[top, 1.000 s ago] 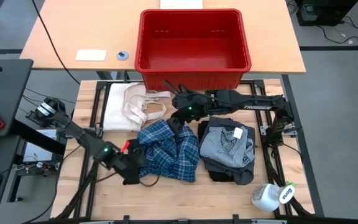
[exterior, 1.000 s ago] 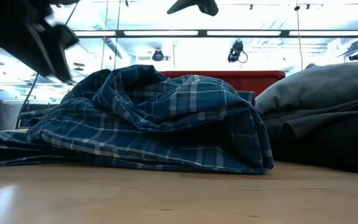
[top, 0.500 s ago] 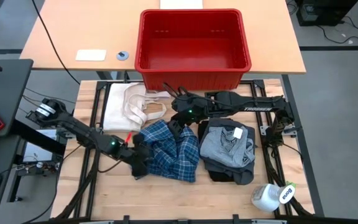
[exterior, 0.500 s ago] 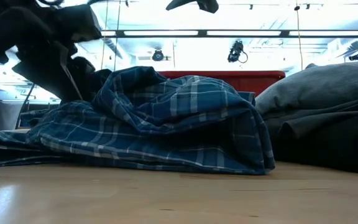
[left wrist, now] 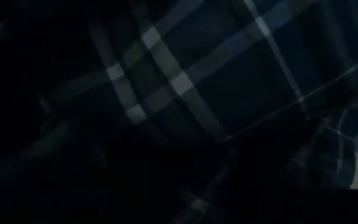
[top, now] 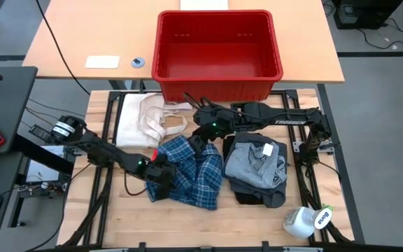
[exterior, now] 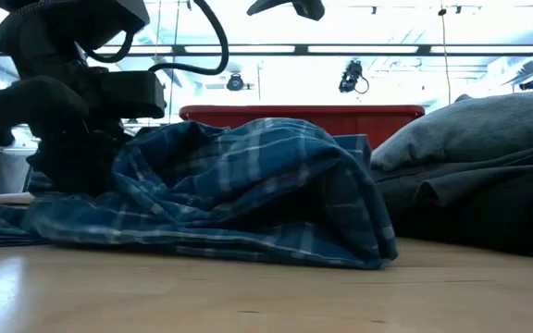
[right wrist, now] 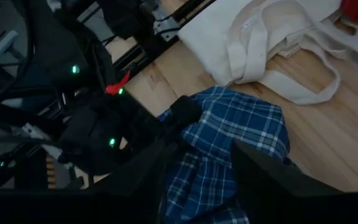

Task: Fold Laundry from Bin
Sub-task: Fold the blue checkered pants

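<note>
Two arms: left gripper (top: 161,175) is buried in the crumpled blue-and-white plaid cotton shirt (top: 191,173); jaw state untellable.
Right gripper (top: 199,138): poised parted over the shirt's far edge.

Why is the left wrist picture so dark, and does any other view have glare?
Left wrist view: the lens is pressed against the plaid shirt, so little light gets in and the weave is blurred. Low view: bright ceiling lights glare behind the bin, leaving the left gripper a silhouette.

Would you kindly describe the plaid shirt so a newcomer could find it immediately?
Start at the red bin and come down onto the wooden table. In the middle lies the plaid shirt, crumpled, between a cream bag and grey garments; only it is blue-and-white checked.
</note>
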Robot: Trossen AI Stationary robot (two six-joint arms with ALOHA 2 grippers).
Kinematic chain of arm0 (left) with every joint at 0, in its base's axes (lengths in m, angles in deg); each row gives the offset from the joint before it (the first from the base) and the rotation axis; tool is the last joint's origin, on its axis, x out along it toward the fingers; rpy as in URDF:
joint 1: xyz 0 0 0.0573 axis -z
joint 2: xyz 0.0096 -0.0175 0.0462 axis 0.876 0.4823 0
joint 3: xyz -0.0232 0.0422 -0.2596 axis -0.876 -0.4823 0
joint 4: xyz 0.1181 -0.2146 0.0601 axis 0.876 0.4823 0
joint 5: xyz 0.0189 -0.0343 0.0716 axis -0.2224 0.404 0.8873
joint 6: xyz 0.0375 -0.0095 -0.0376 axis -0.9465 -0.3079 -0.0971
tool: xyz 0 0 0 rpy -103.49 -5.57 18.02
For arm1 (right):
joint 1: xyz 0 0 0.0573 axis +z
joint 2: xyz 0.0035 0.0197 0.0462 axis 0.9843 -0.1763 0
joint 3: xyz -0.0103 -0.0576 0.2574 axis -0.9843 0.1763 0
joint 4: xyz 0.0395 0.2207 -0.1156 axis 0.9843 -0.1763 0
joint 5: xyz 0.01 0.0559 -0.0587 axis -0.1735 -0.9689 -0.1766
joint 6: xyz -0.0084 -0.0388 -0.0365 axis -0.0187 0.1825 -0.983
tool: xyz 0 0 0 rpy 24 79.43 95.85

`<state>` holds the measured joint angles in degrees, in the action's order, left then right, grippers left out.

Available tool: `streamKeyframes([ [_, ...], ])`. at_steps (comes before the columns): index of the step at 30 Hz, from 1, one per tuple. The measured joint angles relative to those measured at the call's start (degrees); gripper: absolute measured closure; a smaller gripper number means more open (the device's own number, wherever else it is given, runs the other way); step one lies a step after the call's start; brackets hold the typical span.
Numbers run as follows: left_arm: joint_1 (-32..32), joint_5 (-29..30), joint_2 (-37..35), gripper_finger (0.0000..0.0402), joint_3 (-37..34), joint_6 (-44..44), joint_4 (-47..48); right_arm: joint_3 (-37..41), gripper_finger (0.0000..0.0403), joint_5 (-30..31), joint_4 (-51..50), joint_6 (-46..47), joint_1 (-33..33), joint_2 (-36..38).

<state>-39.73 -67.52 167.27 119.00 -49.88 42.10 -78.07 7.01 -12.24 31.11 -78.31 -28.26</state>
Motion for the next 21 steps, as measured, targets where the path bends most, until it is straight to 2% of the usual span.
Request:
streamKeyframes([
  [3, -0.05, -3.41, -2.03, 0.0357, 2.03, -0.41, 5.10, 0.00, 0.0214, -2.38, 0.00, -1.60, 0.00, 0.00],
  [4, -0.15, -4.44, -2.82, 0.0375, 3.37, -0.72, 6.93, 0.00, 0.0214, -3.03, 0.00, -2.17, 0.00, 0.11],
  [8, -0.45, -4.76, -7.40, 0.0383, 10.46, -3.80, 17.82, 0.00, 0.0214, -3.73, 0.44, -2.98, 0.32, 0.72],
  [12, -1.02, -3.46, -11.13, 0.0386, 21.19, -8.50, 29.35, 0.00, 0.0214, -2.90, 2.78, -4.35, 0.81, 2.37],
  [16, -1.92, 3.05, -13.00, 0.0387, 33.43, -12.79, 36.99, 0.00, 0.0214, -0.56, 9.52, -9.77, 1.80, 4.81],
  [21, -4.55, 12.56, -13.35, 0.0387, 46.77, -19.08, 37.81, -0.02, 0.0214, -0.70, 19.43, -17.92, 3.31, 6.67],
])
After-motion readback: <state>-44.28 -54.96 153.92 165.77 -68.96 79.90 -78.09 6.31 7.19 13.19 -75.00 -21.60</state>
